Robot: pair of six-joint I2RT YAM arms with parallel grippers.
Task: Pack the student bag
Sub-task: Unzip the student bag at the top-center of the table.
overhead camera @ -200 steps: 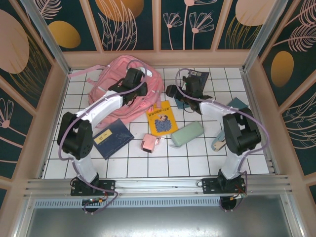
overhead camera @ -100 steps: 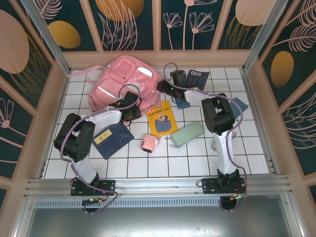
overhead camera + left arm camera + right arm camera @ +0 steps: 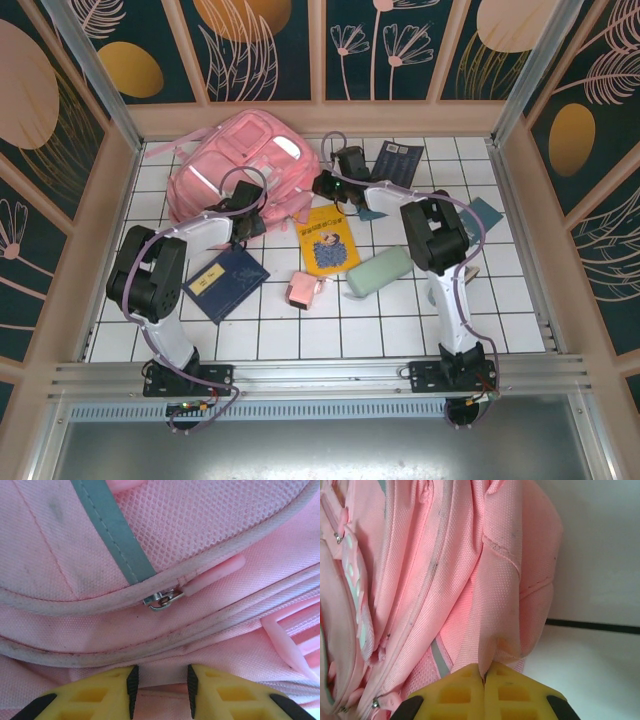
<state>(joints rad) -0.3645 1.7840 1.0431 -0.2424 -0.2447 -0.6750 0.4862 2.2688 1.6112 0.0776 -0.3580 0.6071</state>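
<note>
The student bag (image 3: 240,160), a big soft pink backpack, lies at the back left of the tiled table. My left gripper (image 3: 243,210) is at its near edge. In the left wrist view its yellow fingers (image 3: 160,675) are slightly apart at the bag's fabric (image 3: 200,535), just below a metal zipper pull (image 3: 162,599). My right gripper (image 3: 322,186) is at the bag's right side. In the right wrist view its jaws (image 3: 484,672) are pressed together on a thin flap of the pink fabric (image 3: 445,580).
On the tiles in front of the bag lie a yellow booklet (image 3: 328,238), a mint green case (image 3: 378,270), a small pink pouch (image 3: 303,289) and a dark blue notebook (image 3: 228,280). A dark blue card (image 3: 398,158) and a teal item (image 3: 481,211) lie to the right.
The right gripper has swung left to the bag's side and closed on its fabric. The left gripper came off the top to the near edge. The bag has shifted left and turned.
</note>
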